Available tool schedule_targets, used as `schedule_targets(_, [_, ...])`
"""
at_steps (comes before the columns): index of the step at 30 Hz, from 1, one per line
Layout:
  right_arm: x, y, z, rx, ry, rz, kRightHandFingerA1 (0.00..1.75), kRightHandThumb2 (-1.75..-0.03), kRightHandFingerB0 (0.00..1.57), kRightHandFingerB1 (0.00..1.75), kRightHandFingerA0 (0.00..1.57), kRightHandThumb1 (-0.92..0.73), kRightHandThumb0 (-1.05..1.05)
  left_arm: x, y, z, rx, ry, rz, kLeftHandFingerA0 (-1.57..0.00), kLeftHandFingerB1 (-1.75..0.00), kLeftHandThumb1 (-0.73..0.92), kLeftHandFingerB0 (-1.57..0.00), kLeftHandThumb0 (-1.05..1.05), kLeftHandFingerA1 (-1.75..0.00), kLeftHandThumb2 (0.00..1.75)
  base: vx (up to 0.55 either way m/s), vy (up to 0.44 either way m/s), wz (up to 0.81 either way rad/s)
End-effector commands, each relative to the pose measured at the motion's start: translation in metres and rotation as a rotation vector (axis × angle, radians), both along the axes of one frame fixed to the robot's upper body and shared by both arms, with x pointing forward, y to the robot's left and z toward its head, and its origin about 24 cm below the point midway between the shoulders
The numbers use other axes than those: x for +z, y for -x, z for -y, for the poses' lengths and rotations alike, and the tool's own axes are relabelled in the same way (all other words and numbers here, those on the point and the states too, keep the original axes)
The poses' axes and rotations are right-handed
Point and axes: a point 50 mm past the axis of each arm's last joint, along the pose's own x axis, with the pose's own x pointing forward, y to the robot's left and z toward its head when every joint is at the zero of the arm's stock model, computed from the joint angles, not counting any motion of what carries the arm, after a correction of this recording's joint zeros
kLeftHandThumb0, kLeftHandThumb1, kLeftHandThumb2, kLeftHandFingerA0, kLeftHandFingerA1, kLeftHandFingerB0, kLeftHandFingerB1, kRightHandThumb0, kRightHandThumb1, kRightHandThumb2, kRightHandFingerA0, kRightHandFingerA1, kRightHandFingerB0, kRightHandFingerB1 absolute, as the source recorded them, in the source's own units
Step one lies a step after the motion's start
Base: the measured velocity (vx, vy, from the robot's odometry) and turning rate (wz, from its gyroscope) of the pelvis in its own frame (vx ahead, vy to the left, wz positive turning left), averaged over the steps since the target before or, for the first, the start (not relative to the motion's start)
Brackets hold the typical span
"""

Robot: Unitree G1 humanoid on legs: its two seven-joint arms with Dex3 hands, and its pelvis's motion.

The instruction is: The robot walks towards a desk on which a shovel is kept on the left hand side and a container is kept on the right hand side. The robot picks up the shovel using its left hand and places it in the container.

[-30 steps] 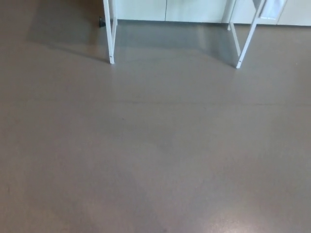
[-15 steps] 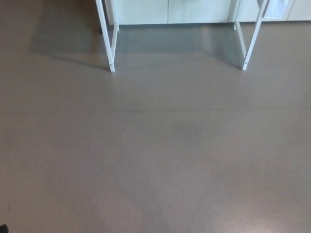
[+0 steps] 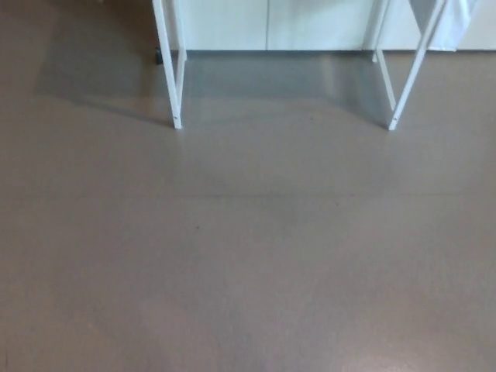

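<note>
Only the lower part of the desk shows in the head view: its white left legs [image 3: 173, 70] and white right legs [image 3: 407, 74] stand at the top of the picture. The desk top is out of frame, so neither the shovel nor the container can be seen. Neither of my hands is in the picture.
Grey-brown floor [image 3: 248, 256] fills most of the view between me and the desk. White cabinet fronts [image 3: 267, 23] run along the wall behind the desk legs. A small dark object [image 3: 158, 56] sits on the floor by the rear left leg.
The whole picture has shifted: the desk legs sit lower in the frame and look larger, so the camera has moved closer to the desk.
</note>
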Motion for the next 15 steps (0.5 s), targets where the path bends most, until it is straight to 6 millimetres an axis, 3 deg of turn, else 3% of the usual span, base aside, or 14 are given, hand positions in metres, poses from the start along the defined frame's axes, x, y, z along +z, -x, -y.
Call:
schedule_targets(1, [-0.005,0.017,0.008,-0.049,0.023,-0.096,0.69,-0.86,0.21,0.54,0.50,-0.40,-0.10,0.002,0.004,-0.004,-0.002,-0.013,0.022,-0.13,-0.45,0.52,-0.02,-0.03,-0.51,0.98,0.14,0.011,0.05])
schedule_targets(5, [-0.007,0.023,0.009,-0.073,0.011,-0.113,0.64,-0.83,0.20,0.53,0.43,-0.37,-0.12,0.002,-0.001,-0.002,-0.011,-0.016,0.027,-0.12,-0.45,0.52,-0.02,-0.03,-0.51,0.99,0.16,-0.061,0.06])
schedule_targets(15, [-0.006,0.007,0.001,-0.026,0.000,-0.051,0.66,-0.82,0.26,0.55,0.48,-0.35,-0.15,0.004,-0.007,-0.002,0.002,-0.003,0.042,-0.11,-0.45,0.53,-0.04,-0.01,-0.51,0.99,0.16,-0.112,-0.03])
